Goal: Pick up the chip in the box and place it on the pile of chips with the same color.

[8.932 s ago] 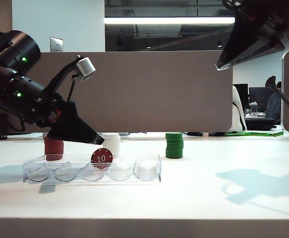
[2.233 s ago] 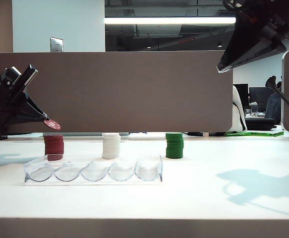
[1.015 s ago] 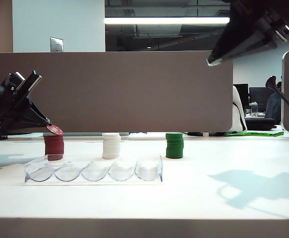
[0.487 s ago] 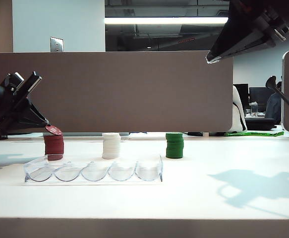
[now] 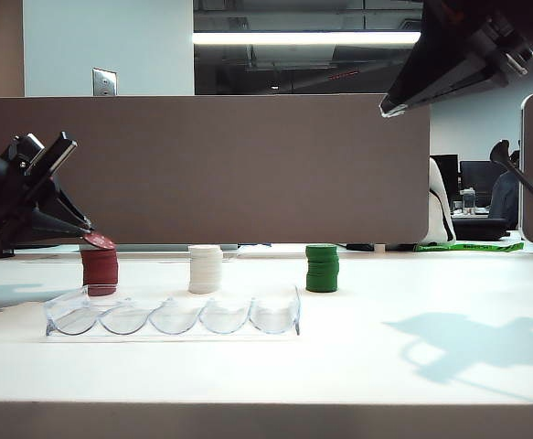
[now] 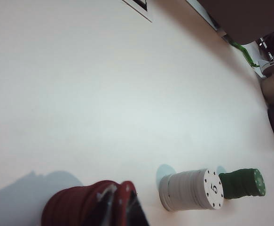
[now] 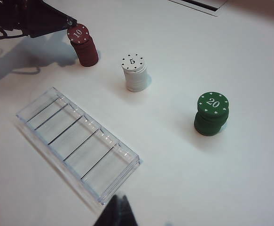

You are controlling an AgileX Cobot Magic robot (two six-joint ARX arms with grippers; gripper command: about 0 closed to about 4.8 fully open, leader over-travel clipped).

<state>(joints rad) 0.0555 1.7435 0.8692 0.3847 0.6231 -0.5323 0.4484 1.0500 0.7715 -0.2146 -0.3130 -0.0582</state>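
Since the earliest exterior frame, the chip (image 5: 99,241) has left the box (image 5: 171,315) and now sits at the top of the pile of chips (image 5: 100,270), and the left gripper (image 5: 88,230) has travelled with it from above the tray to the far left of the table (image 5: 412,366). Over the last second the chip has barely moved and is still tilted, with one edge on the pile.

Status of the task:
- Pick-up from the box: done. All five slots of the tray are empty in the right wrist view.
- Transport to the matching colour: done. The chip (image 7: 78,33), with its white "10" facing up, lies on the dark red pile (image 7: 85,52), not on the white stack (image 7: 135,73) or the green stack (image 7: 212,113).
- Release: in progress, by judgement. The left gripper (image 7: 68,22) has its tips touching or just beside the chip's rim. The exterior view shows a narrow gap between the two fingers, so the jaws appear to be parting, but the pictures do not settle whether the chip is still pinched.
- Retreat of the left arm: not yet done.

The left wrist view shows the red pile (image 6: 78,207) just beside a dark finger, too cropped to read the grip.

The right gripper (image 5: 403,99) hangs high above the right side of the table, well apart from every stack, with its fingers together and nothing between them.
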